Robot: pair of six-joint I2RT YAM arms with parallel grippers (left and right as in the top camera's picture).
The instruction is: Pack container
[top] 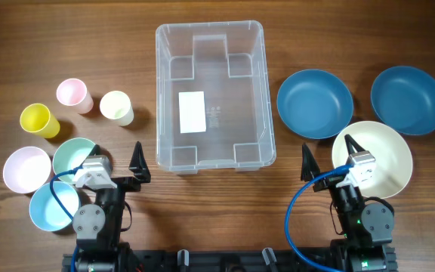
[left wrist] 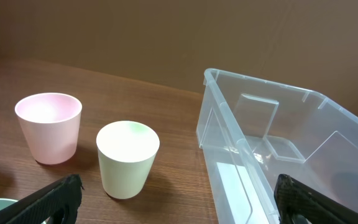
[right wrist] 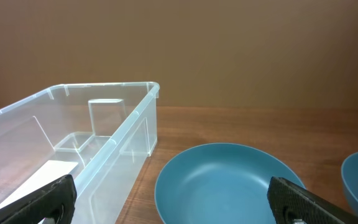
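Observation:
The clear rectangular container (top: 159,91) stands empty at the table's middle, a white label (top: 192,112) on its base. My left gripper (top: 114,161) is open and empty near the front, left of the container's near-left corner. In the left wrist view the gripper (left wrist: 178,199) faces a cream cup (left wrist: 128,158), with the container (left wrist: 260,93) to the right. My right gripper (top: 329,155) is open and empty, right of the container's near-right corner. In the right wrist view the gripper (right wrist: 171,196) faces a blue bowl (right wrist: 229,183) and the container's wall (right wrist: 129,118).
On the left stand a pink cup (top: 73,94), the cream cup (top: 116,106), a yellow cup (top: 38,120), and pale pink (top: 26,168), mint (top: 75,157) and light blue (top: 53,206) bowls. On the right lie two blue bowls (top: 315,103) (top: 408,100) and a cream bowl (top: 380,155).

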